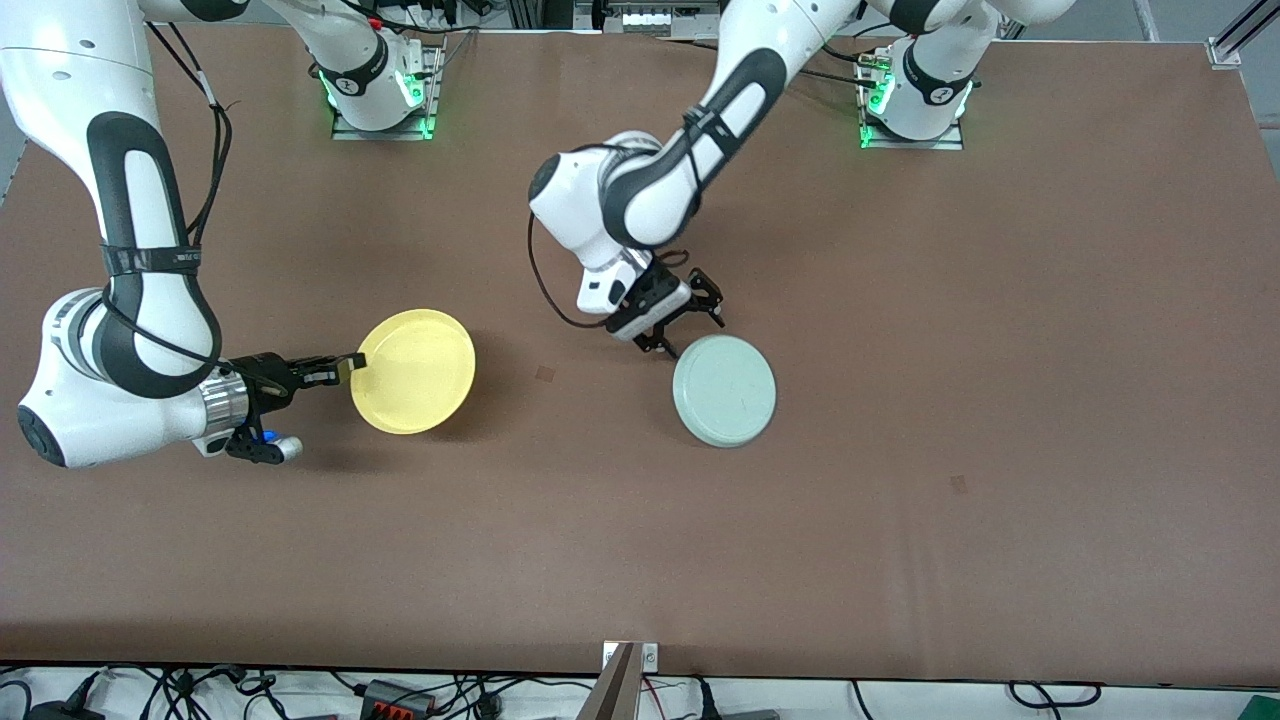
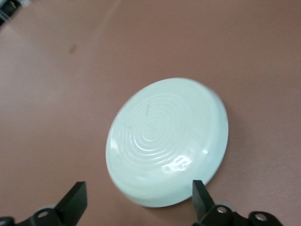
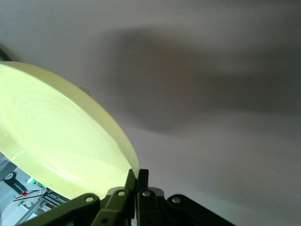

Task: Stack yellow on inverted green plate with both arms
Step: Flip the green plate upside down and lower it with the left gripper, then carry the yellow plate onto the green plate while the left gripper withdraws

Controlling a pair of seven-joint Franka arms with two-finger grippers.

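The pale mint-green plate (image 1: 724, 389) lies upside down on the brown table, its ringed underside up; it also shows in the left wrist view (image 2: 167, 141). My left gripper (image 1: 690, 322) is open and empty, just beside the plate's rim toward the robots' bases; in its wrist view (image 2: 138, 200) the fingers straddle the rim's width without touching. My right gripper (image 1: 350, 367) is shut on the rim of the yellow plate (image 1: 413, 371) and holds it lifted and tilted over the table toward the right arm's end. The right wrist view shows the fingers (image 3: 138, 181) pinching the yellow rim (image 3: 61, 141).
The brown table (image 1: 900, 450) carries nothing else but small marks (image 1: 958, 484). The arms' bases stand at the edge farthest from the front camera. Cables and a post (image 1: 620, 680) lie past the near edge.
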